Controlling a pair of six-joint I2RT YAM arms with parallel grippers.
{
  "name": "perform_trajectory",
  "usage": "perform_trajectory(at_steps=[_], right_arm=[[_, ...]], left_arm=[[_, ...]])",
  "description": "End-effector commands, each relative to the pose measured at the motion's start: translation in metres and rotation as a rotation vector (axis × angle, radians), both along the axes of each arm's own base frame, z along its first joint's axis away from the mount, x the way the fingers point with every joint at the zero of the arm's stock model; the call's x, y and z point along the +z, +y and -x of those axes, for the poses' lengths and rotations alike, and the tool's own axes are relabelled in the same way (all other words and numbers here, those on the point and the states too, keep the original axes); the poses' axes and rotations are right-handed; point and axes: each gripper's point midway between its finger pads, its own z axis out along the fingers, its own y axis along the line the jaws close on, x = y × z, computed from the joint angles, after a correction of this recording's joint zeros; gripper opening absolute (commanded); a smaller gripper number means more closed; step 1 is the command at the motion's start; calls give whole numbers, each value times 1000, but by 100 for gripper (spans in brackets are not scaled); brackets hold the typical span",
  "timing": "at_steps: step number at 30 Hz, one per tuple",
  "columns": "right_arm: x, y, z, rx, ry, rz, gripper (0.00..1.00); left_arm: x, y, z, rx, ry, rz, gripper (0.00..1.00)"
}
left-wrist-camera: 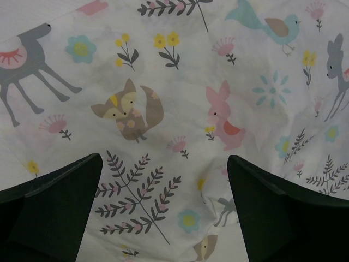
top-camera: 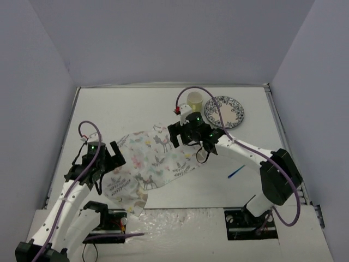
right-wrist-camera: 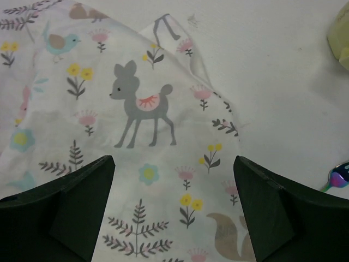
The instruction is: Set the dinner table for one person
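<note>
The dinner table [top-camera: 109,112] is a white top. A crumpled floral animal-print placemat [top-camera: 155,164] lies diagonally across its near middle. My left gripper [top-camera: 119,148] hovers over the mat's left part, open, with only printed cloth [left-wrist-camera: 163,109] between its fingers [left-wrist-camera: 54,207]. My right gripper [top-camera: 175,136] hangs over the mat's upper right corner, also open and holding nothing. In the right wrist view the deer print [right-wrist-camera: 139,103] lies ahead of the open gripper [right-wrist-camera: 173,161], with the folded cloth edge and bare table [right-wrist-camera: 272,65] to the right.
A pale yellow cup [top-camera: 194,100] and a patterned plate [top-camera: 224,111] stand at the back right. A blue utensil [top-camera: 236,172] lies right of the mat. The right wrist view catches the cup's edge [right-wrist-camera: 341,33] and an iridescent spoon tip [right-wrist-camera: 338,177]. Grey walls enclose the table.
</note>
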Motion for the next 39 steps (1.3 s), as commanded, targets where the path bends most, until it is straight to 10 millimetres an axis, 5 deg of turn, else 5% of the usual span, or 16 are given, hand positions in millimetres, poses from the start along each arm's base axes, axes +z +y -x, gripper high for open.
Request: perform_trajectory(at_steps=[1,8,15,20,24,28,34,37,39], right_arm=[[-3,4,-45,-52,7,-24,87],[-55,8,-77,-49,48,70,88],[-81,20,-78,50,80,82,85],[-92,27,-77,103,97,76,68],[-91,35,-80,140,93,65,27],[-61,39,-97,132,18,70,1],[73,35,-123,76,-319,97,0],[111,35,-115,74,-445,111,0],[112,34,-107,66,-471,134,2]], left_arm=[[1,5,-17,123,-73,46,97],[-32,13,-11,245,-23,60,97],[-59,16,-9,288,35,51,87],[-76,15,-11,298,97,37,73],[-97,14,-13,302,167,21,66],[-102,15,-19,302,189,8,59],[-96,17,-25,312,183,-1,53],[-96,19,-25,318,187,3,53],[-97,21,-24,326,189,5,52]])
